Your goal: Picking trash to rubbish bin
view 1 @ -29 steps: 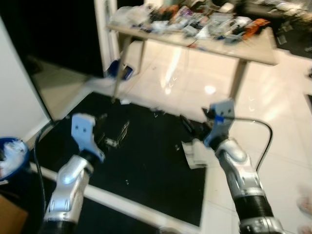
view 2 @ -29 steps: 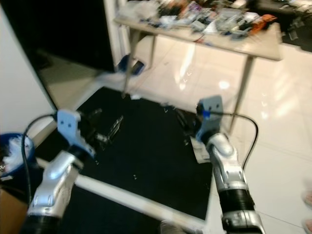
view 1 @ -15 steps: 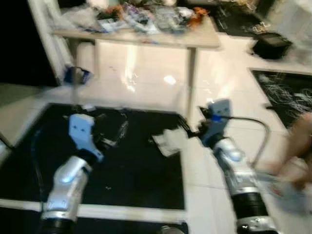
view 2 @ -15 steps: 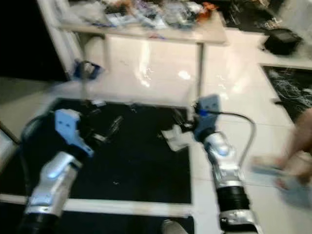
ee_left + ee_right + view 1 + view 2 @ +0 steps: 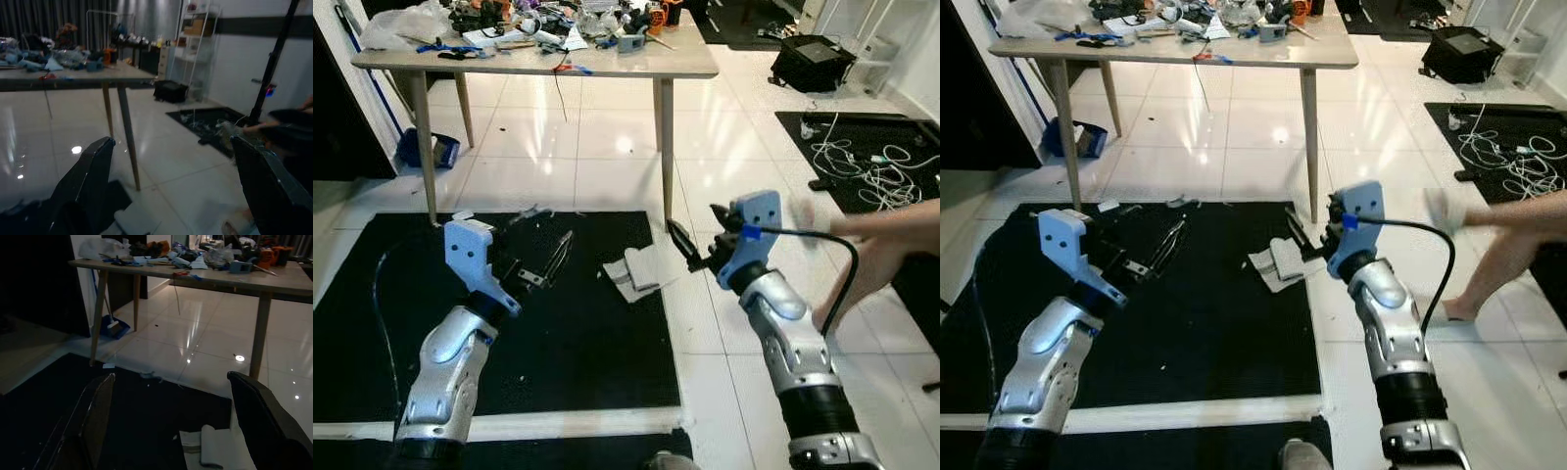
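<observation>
The trash, a crumpled white paper wad (image 5: 639, 271), lies on the floor at the right edge of a black mat (image 5: 509, 333). My right gripper (image 5: 683, 247) hovers just right of it and slightly above, fingers open and empty. The right wrist view looks between its spread fingers (image 5: 171, 379), with the wad (image 5: 215, 450) low between them. My left gripper (image 5: 546, 266) is held over the mat to the wad's left, also open and holding nothing. Its wide-apart fingers (image 5: 83, 191) frame the left wrist view.
A wooden table (image 5: 685, 69) piled with clutter stands behind the mat. A person's bare leg (image 5: 1498, 255) stands on the tiles at the right. Cables (image 5: 862, 157) and a black bag (image 5: 813, 64) lie far right. A blue dustpan (image 5: 426, 152) sits by the left table leg.
The camera has swung right and the picture has sharpened. The blue bin at the left edge has left the frame, and a person's leg has come in at the right. Both grippers stay open.
</observation>
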Tool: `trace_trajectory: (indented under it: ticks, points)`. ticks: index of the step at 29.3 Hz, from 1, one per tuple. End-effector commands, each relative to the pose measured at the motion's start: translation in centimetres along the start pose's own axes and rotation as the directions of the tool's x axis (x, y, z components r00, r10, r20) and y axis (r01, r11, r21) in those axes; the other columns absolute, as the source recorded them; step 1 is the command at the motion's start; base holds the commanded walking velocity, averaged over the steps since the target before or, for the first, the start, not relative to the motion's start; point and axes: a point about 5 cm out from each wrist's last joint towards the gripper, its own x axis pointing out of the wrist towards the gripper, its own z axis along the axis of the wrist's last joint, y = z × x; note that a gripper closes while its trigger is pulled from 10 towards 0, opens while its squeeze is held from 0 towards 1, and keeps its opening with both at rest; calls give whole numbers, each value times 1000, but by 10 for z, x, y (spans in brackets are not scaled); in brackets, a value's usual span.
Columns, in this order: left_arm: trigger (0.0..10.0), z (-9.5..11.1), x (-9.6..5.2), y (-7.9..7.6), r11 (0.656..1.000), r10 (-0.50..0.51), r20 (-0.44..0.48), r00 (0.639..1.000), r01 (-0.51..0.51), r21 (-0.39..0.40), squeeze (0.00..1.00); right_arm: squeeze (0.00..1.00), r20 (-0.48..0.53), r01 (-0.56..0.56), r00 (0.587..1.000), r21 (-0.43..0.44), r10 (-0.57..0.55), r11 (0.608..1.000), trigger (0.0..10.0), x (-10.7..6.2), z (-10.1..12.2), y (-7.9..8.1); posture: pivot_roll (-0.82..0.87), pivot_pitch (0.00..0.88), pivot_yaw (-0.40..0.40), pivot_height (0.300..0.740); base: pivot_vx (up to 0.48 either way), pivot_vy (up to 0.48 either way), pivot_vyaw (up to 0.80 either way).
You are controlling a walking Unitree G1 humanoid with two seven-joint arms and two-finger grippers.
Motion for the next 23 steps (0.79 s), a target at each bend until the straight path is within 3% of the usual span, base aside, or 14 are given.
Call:
trace_trajectory:
  ticks: [1,17,23]
  points:
    - [10000,7,2,-10,998,-55,33,998,56,-36,0,0,16,-13,1000,-1,13,1000,10000,0,4,2,28,0,5,740,0,0,0]
    - [10000,8,2,-12,997,-69,6,998,69,-37,0,0,18,-30,999,-7,30,1000,10000,1,6,5,14,0,-4,740,0,0,0]
    - [10000,11,3,-10,999,-44,10,999,44,-22,0,0,23,-24,999,-3,24,1000,10000,1,7,5,9,0,-4,740,376,0,0]
